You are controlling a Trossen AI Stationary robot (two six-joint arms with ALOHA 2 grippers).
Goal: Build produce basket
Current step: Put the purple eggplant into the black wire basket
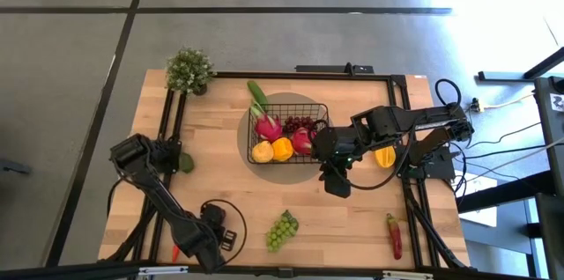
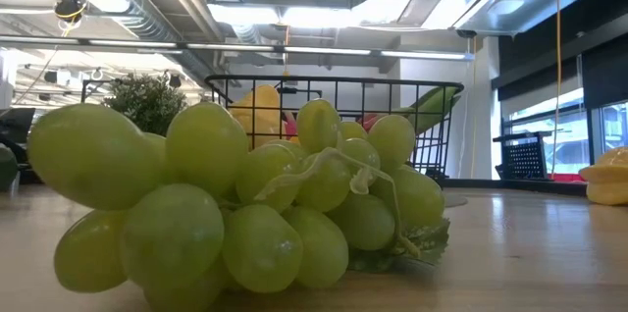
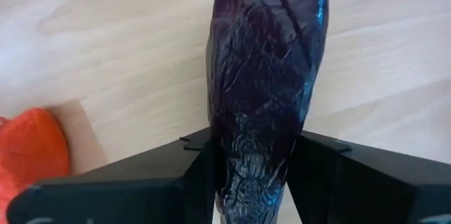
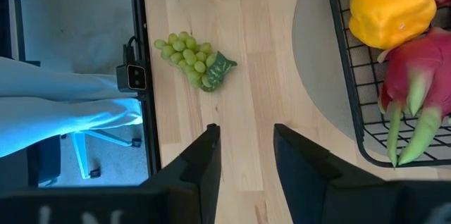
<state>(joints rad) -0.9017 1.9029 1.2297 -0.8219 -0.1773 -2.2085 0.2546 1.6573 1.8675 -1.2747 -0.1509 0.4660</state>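
The black wire basket (image 1: 319, 113) sits mid-table on a grey mat and holds a green cucumber (image 1: 256, 95), pink dragon fruits (image 1: 268, 127), purple grapes (image 1: 298, 124), a lemon (image 1: 262, 151) and a yellow pepper (image 1: 282, 148). Green grapes (image 1: 282, 230) lie near the near edge and fill the low view (image 2: 245, 204). My left gripper (image 1: 220, 232) is at the near left, shut on a dark purple eggplant (image 3: 264, 76). An orange carrot (image 3: 28, 153) lies beside it. My right gripper (image 1: 337, 179) hovers open (image 4: 245, 136) just right of the basket (image 4: 352, 97). My left gripper pinches the eggplant between its two fingers (image 3: 204, 164), one on each side of its narrower part (image 3: 254, 168). It comes from above, pointing down at the table. The rest of the eggplant runs out beyond the fingertips. I cannot tell whether it is lifted clear of the wood.
A bushy potted plant (image 1: 189, 70) stands at the far left corner. A red chili (image 1: 394, 234) lies near the near right corner, a yellow fruit (image 1: 385, 157) under the right arm, and a green piece (image 1: 185, 163) at the left. Bare wood lies between the grapes and the basket.
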